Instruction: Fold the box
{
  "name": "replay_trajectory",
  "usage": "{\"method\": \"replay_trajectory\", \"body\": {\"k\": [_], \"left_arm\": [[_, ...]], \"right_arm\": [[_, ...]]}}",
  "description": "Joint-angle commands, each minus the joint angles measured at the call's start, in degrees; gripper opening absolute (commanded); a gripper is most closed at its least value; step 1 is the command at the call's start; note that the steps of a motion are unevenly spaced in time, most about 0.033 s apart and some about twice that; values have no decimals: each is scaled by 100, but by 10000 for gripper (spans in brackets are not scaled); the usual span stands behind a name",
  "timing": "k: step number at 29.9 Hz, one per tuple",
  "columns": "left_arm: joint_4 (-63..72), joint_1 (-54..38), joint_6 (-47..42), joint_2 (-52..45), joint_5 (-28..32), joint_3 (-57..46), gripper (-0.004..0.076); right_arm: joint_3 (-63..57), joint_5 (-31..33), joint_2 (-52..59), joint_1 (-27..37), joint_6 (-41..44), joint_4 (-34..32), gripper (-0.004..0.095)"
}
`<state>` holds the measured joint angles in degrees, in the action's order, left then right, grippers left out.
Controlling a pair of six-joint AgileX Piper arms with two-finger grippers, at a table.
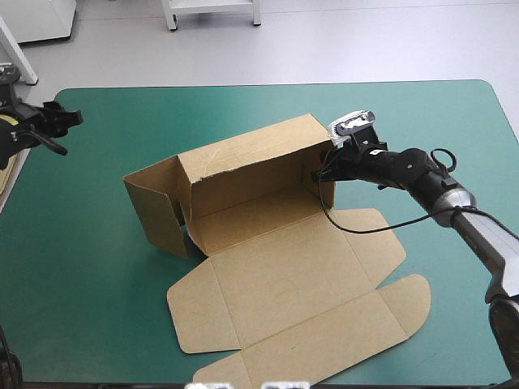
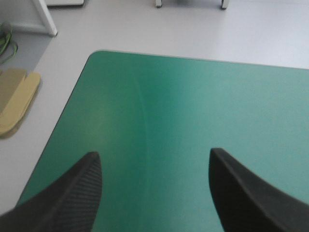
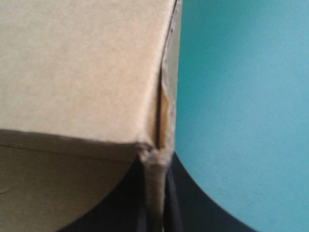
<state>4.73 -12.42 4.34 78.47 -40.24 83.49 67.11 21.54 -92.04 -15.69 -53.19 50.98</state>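
The brown box lies mid-table, its back wall raised upright and a left end wall standing, the lid panels flat toward the near edge. My right gripper is at the box's right end, shut on the doubled board of that end wall, which runs between the black fingers. My left gripper hovers open over bare teal-green cover near the table's far left corner, well away from the box; in the high view it sits at the left edge.
More brown board lies off the table's left edge, beside the left gripper. Teal-green cover stretches bare behind and to the right of the box. The flat lid flaps reach close to the near edge.
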Motion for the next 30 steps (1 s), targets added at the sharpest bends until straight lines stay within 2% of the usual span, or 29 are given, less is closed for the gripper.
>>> {"method": "replay_trajectory", "body": {"k": [1,5,9,10,11,13,17,19,30], "left_arm": [[545,-375,110,-161,341,-417,459],[716,-411,282,-172,603,-1030,459],[594,-411,316,-172,682,-1194,459],[582,-411,376,-172,682,-1207,459],[592,-411,456,-172,672,-1220,459],[627,-411,477,-172,649,-1220,459],[696,-411,561,-172,542,-1220,459],[696,-411,561,-172,438,-1220,459],[697,-411,583,-172,285,-1220,459]], "right_arm": [[331,58,291,11,583,-570,-17],[849,569,390,11,2294,-2069,-17],[1718,1817,445,11,3871,-3962,-17],[1918,2049,442,11,4018,-4242,-17],[2204,2557,442,11,4264,-4539,-17],[2612,3099,442,11,4374,-4693,-17],[3353,4575,291,11,4692,-4851,-17],[3530,4994,158,11,4779,-5043,-17],[3901,4930,-975,11,4988,-5136,-17]]}}
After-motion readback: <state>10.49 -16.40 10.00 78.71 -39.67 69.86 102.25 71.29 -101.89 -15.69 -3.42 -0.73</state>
